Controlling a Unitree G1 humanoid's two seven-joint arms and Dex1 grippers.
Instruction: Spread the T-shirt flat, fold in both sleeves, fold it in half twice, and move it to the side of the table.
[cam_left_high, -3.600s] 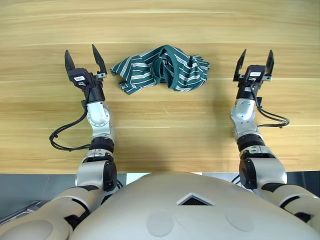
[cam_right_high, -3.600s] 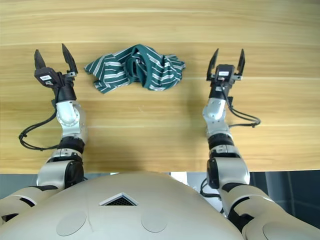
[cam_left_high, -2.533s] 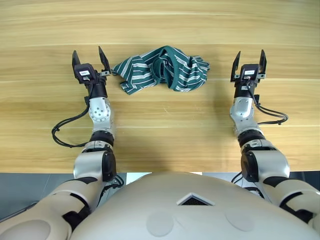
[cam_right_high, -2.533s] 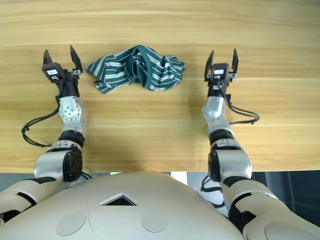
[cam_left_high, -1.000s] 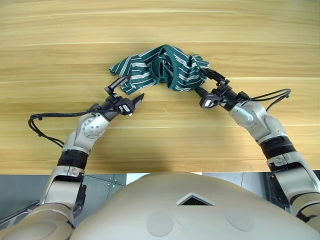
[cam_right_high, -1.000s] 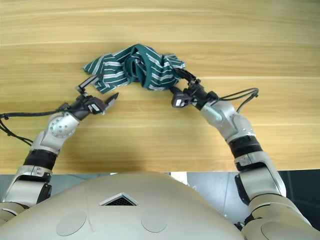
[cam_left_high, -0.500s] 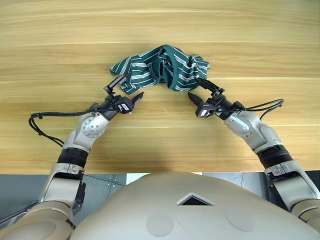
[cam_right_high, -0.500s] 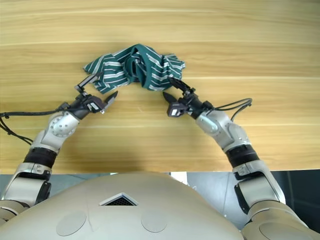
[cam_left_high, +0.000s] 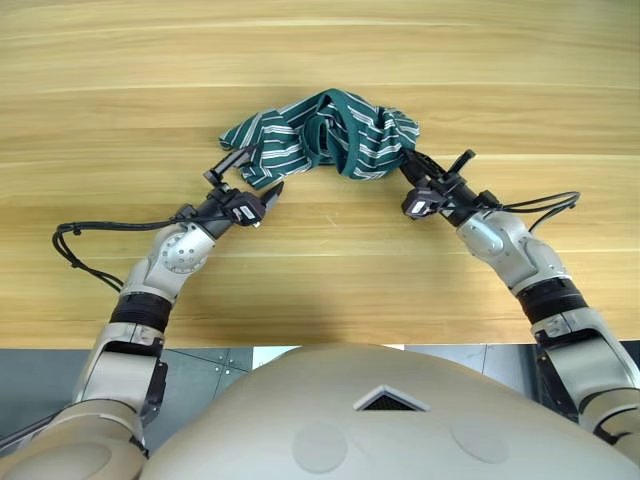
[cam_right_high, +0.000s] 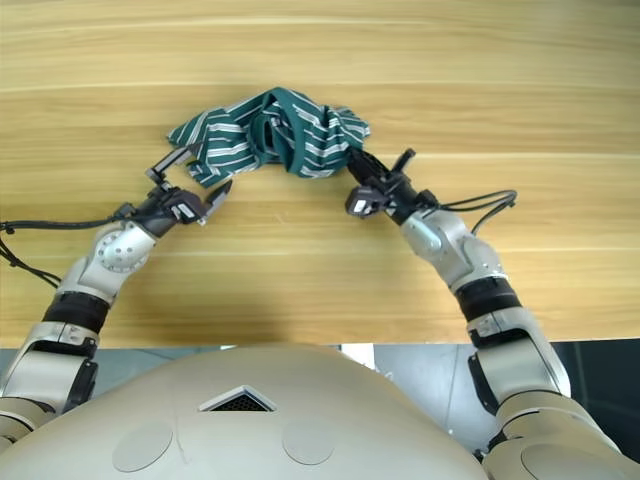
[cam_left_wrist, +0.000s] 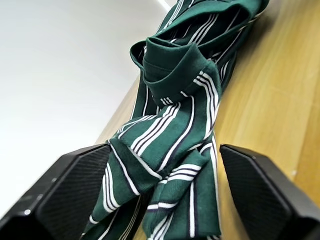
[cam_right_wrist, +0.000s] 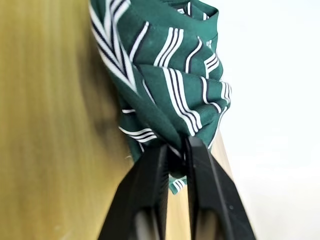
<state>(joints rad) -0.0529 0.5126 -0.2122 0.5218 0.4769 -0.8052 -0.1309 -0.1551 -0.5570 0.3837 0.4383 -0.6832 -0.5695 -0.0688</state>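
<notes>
The T-shirt (cam_left_wrist: 175, 115), dark green with thin white stripes, lies crumpled in a twisted heap on the pale wooden bench (cam_left_wrist: 280, 85). A ribbed, folded-over edge sits up near the middle of the heap, with striped folds running away behind it. The left tool (cam_left_wrist: 165, 150) has its two black fingers (cam_left_wrist: 70, 190) spread wide, and the nearest bunched end of the cloth lies between them, close against one finger.

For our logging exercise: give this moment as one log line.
T-shirt: crumpled on table; left pincer: open, straddling its edge; right pincer: shut on its edge
</notes>
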